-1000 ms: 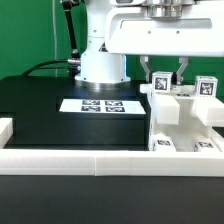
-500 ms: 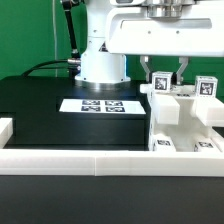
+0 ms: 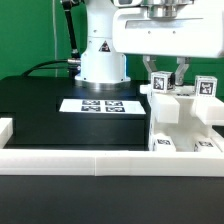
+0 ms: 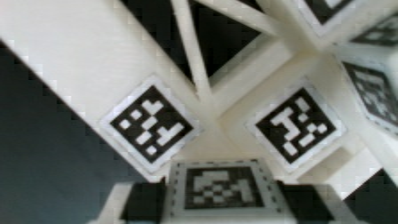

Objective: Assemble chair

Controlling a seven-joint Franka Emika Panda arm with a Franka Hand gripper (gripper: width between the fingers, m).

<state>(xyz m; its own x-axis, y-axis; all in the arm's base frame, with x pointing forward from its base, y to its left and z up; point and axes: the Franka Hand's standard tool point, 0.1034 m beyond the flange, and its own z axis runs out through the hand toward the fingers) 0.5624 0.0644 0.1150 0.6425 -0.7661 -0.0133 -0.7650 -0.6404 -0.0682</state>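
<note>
We see the chair (image 3: 185, 118) standing as a stepped white block on the black table (image 3: 40, 100), off to the exterior view's right of the marker board (image 3: 100, 104) and just behind the long white rail (image 3: 100, 160). Directly above the chair hangs our gripper (image 3: 167, 72). Its two dark fingers (image 3: 180, 72) point straight down and stand on either side of a small tagged post (image 3: 161, 84) that rises from the top of the chair.

The relation that matters is vertical: the post lies right under the gripper, its long axis upright and in line with the fingers, so we judge that the coming move is a turn about that upright axis, with no sideways reach.

The fingers press on the post and hold it. In the exterior view they sit against its sides, and the wrist view shows tagged white faces (image 4: 294, 125) pressed close to the camera, with the fingers at the bottom edge.
</note>
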